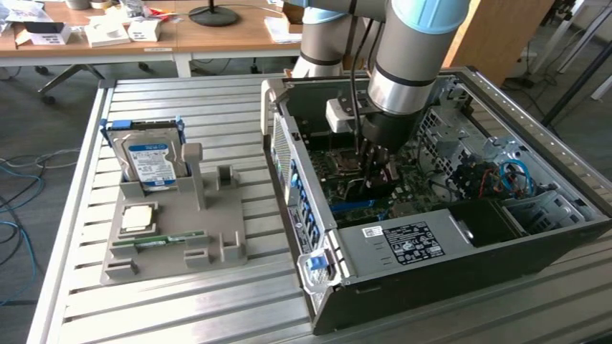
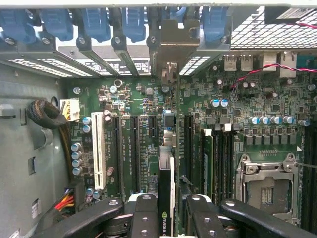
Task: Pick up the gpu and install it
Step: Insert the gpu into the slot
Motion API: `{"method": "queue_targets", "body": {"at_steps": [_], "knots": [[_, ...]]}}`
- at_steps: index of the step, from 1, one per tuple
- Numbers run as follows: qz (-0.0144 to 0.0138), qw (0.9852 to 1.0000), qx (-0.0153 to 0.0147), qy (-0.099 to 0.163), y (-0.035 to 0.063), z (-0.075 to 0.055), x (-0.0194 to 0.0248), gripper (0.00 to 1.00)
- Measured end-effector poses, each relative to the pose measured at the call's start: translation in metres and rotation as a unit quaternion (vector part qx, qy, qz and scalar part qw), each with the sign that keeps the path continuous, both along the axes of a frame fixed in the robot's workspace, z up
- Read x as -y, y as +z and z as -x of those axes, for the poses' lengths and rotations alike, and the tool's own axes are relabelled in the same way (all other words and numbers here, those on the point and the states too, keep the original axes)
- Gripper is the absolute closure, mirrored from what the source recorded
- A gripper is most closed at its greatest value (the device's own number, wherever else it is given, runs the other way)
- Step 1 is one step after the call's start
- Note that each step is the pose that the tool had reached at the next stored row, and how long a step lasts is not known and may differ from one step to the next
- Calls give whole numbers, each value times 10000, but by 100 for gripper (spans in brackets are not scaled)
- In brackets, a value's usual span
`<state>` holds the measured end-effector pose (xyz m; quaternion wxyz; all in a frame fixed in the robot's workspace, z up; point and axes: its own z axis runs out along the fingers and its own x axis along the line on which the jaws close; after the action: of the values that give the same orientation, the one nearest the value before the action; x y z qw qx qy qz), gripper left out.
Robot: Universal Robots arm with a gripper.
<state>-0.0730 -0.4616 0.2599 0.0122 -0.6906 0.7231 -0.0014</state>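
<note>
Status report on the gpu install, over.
Gripper shut on the gpu, inside the open computer case. Card edge-on over the motherboard slots; seated or not, cannot tell. Black cable bundle off to one side, apart from the card.

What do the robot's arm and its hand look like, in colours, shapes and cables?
The arm is a silver-grey tube with light blue joint caps and a dark band. A thin black cable runs along it. The hand is black; its fingers are flat bars with small round screw heads.

Silver-grey arm [image 1: 406, 79], light blue joint caps [image 1: 435, 14], black gripper [image 2: 171, 218], screw-dotted fingers [image 2: 143, 218]
</note>
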Motion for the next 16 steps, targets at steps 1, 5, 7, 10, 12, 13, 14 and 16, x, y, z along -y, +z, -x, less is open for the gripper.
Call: {"method": "queue_targets", "body": {"at_steps": [1, 5, 7, 10, 12, 13, 14, 16], "knots": [[0, 10000, 0, 0, -4, 0, 0, 74], [0, 10000, -1, 0, -11, 1, 0, 74], [0, 10000, 0, 0, -22, 1, 0, 74], [1, 10000, -1, 0, -38, 1, 0, 74], [3, 10000, -1, 0, -44, 2, 0, 74], [2, 10000, -1, 0, -46, 3, 0, 74], [2, 10000, -1, 0, -47, 5, 0, 74], [2, 10000, -1, 0, -47, 5, 0, 74]]}}
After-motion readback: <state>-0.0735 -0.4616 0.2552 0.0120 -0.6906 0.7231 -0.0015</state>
